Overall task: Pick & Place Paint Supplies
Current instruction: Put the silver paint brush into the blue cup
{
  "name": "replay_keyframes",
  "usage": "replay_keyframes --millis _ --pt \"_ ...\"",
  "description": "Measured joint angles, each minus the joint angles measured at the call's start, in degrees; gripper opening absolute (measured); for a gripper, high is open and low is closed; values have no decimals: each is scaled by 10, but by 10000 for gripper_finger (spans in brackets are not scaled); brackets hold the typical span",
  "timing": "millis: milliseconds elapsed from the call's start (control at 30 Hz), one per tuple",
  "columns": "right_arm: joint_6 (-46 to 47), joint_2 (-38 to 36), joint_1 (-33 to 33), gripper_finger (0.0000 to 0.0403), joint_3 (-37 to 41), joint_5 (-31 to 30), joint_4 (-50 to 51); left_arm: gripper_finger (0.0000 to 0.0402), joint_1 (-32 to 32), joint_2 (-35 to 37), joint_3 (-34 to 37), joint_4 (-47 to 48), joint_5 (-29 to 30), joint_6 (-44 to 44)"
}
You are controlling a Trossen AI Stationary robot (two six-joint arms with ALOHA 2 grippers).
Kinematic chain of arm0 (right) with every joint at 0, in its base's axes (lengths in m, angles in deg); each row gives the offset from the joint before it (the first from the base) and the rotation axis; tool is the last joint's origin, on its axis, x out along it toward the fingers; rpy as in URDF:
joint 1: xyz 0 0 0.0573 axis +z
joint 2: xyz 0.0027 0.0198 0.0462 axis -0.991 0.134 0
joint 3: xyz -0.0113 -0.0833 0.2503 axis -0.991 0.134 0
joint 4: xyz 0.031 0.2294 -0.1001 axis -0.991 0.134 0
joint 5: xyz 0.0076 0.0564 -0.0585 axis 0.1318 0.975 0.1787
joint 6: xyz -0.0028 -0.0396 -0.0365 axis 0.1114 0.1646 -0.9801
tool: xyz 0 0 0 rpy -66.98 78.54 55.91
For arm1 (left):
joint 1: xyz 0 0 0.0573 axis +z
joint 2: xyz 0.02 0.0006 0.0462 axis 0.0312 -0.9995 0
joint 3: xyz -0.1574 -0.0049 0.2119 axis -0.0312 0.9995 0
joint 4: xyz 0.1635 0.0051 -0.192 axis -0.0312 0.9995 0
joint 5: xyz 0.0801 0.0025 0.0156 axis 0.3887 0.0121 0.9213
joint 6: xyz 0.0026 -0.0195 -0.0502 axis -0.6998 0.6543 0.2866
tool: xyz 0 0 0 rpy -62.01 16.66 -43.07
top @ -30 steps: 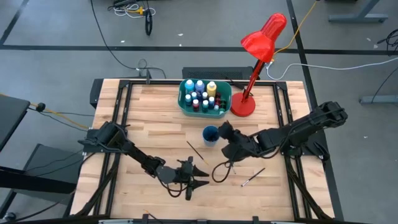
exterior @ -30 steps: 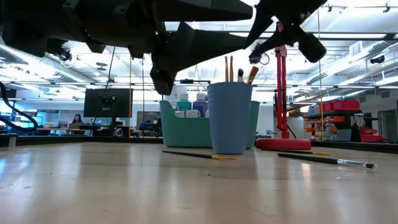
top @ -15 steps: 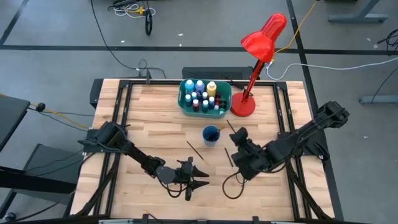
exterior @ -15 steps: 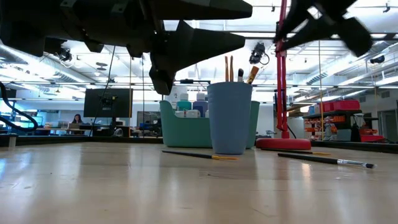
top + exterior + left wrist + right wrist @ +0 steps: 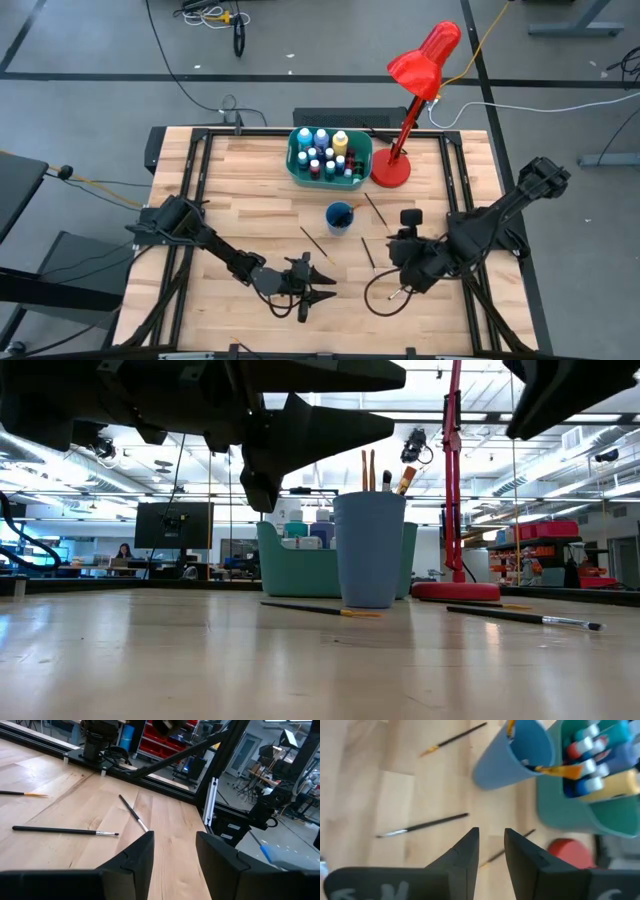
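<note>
The tub (image 5: pixel 329 155) of paint bottles (image 5: pixel 322 150) stood at the surface's (image 5: pixel 230 210) far edge, the lamp base (image 5: pixel 390 170) just right of it. The cup (image 5: pixel 339 217) holding brushes (image 5: pixel 385 480) stood nearer, loose brushes (image 5: pixel 318 243) lying on either side.

Your high camera looks straight down from well above, taking in the whole wooden table (image 5: pixel 250 200) and the grey floor around it. Your low camera sits at table-top level, close to the surface, facing level across it toward the blue cup (image 5: pixel 369 548) and the room behind. Your left wrist camera looks forward, low over the boards, toward the table's far frame. Your right wrist camera points steeply down from above. The cup and the teal tub (image 5: pixel 570 815) appear in the high, low and right wrist views.
</note>
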Motion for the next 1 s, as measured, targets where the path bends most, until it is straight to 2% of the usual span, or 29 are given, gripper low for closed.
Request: replay_keyframes --millis 100,267,467,567,667,833,1000 --pt "65 2 12 94 0 4 1 155 0 0 0 0 0 0" --pt "154 1 43 94 3 -32 -1 155 0 -1 0 0 0 0" --pt "230 2 74 94 64 -52 -57 155 0 -1 0 0 0 0" --pt "262 2 86 94 117 -45 -131 155 0 -1 0 0 0 0" --pt "260 2 92 94 173 -38 -249 155 0 -1 0 0 1 -7" --pt "202 2 90 94 258 -31 -459 155 0 -1 0 -1 1 -30" --pt "183 2 89 101 319 -30 -575 155 0 -1 0 -2 2 -23"
